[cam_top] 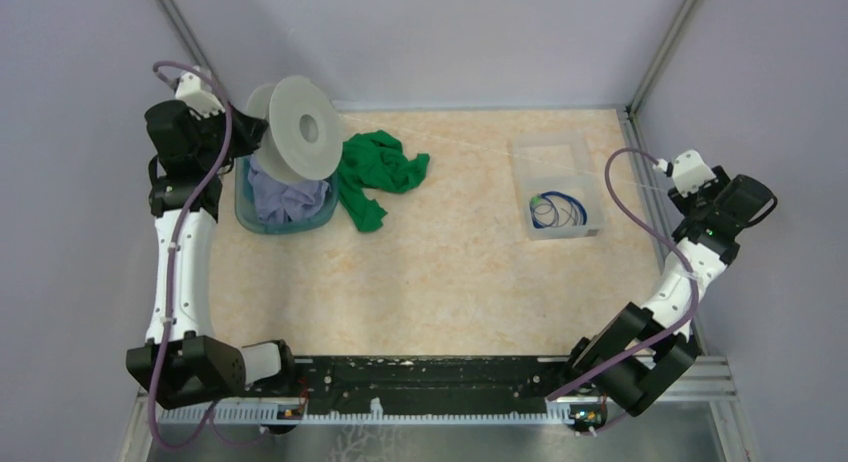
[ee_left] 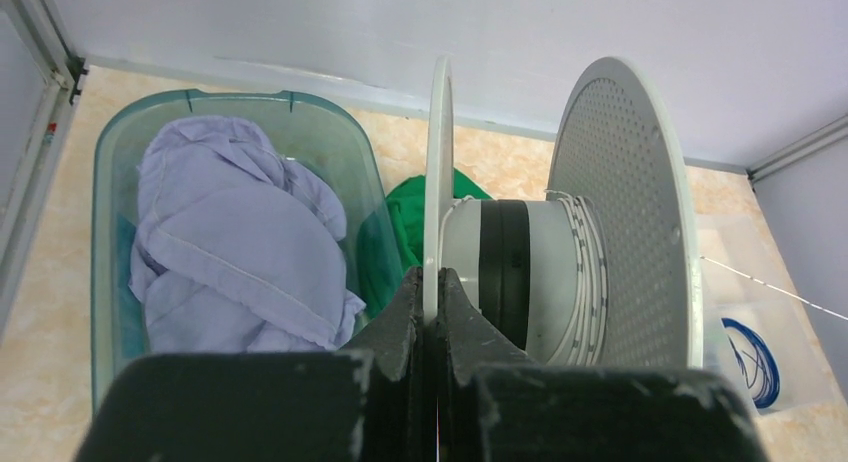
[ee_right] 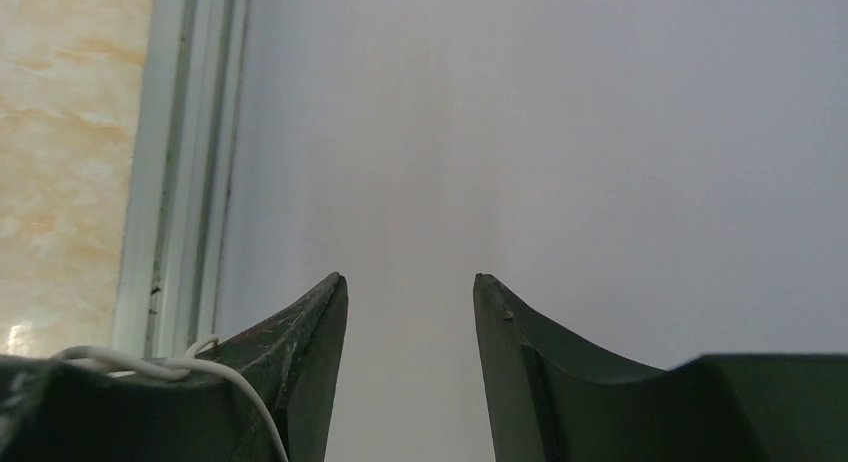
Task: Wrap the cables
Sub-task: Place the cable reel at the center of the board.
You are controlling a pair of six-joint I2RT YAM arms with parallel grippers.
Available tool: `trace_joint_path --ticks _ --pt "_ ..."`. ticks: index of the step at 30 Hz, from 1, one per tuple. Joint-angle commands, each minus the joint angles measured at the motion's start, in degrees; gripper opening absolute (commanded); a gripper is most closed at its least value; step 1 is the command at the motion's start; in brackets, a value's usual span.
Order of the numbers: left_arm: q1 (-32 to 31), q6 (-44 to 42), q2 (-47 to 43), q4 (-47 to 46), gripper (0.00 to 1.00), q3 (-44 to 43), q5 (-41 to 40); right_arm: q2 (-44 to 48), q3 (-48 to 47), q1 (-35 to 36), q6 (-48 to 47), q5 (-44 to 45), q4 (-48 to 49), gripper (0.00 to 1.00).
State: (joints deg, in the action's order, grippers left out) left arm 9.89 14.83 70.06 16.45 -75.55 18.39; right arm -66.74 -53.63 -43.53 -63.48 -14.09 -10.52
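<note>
The left end effector [ee_left: 432, 282] is clamped shut on the near rim of the spool [ee_left: 620, 212], held on its side above the basket [ee_left: 105, 172]. From the spool the whitish cable [ee_left: 770, 287] runs rightward over the table [cam_top: 450, 272], past the clear box [cam_top: 515, 182] where the blue cable [cam_top: 534, 212] lies coiled. It leads toward the right end effector [ee_right: 410, 277], whose jaws stand apart with nothing between them and a white strand beside one finger. The right arm is nearer the coiled blue cable.

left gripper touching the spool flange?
Touching. Left wrist view: the left gripper is shut on the spool's thin near flange, no gap either side.
</note>
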Motion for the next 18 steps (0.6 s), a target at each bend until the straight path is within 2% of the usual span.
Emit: trace_joint_path --ticks 1,7,14,18 --pt "5.4 -3.3 0.6 -6.4 0.0 -5.4 -7.6 1.0 0.3 -2.7 -1.9 0.9 1.5 0.5" --pt "8.4 -4.8 2.4 -6.2 0.0 -8.0 -7.0 0.2 -1.6 -4.1 -1.8 -3.2 -2.5 0.5" --pt "8.6 -5.1 2.2 -6.4 0.0 -7.2 -3.9 0.0 -8.4 -4.2 -3.7 -21.5 -24.4 0.52" --pt "8.6 -5.3 1.7 -6.2 0.0 -7.0 -3.1 0.1 -11.1 -3.4 0.5 -24.7 -26.2 0.53"
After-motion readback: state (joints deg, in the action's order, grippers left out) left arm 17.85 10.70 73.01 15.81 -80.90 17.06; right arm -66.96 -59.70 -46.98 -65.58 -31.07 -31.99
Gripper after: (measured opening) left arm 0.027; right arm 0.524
